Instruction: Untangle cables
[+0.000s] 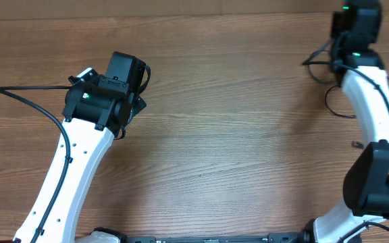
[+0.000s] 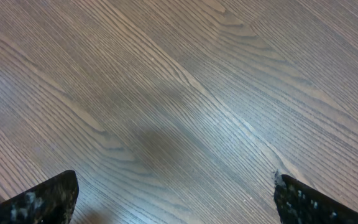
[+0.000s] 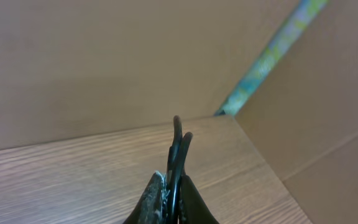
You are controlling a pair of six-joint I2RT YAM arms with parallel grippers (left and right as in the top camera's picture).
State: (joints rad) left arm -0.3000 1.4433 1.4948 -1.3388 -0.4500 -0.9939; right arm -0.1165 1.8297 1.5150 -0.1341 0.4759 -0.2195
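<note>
- Overhead: the cables (image 1: 328, 101) were seen as thin black loops on the table (image 1: 235, 135) at the far right, beside the right arm (image 1: 369, 101), well apart from the left arm (image 1: 80, 162).
- Left wrist: the left gripper (image 2: 176, 196) was held spread wide above the wood (only its fingertips showed).
- Right wrist: the right gripper (image 3: 171, 199) was pressed together, pinching a loop of the cables (image 3: 178, 146).

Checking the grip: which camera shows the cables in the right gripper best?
The right wrist view: the right gripper is shut on the cables, seen close up. Overhead shows only thin loops beside that arm; the left wrist view shows none.
</note>
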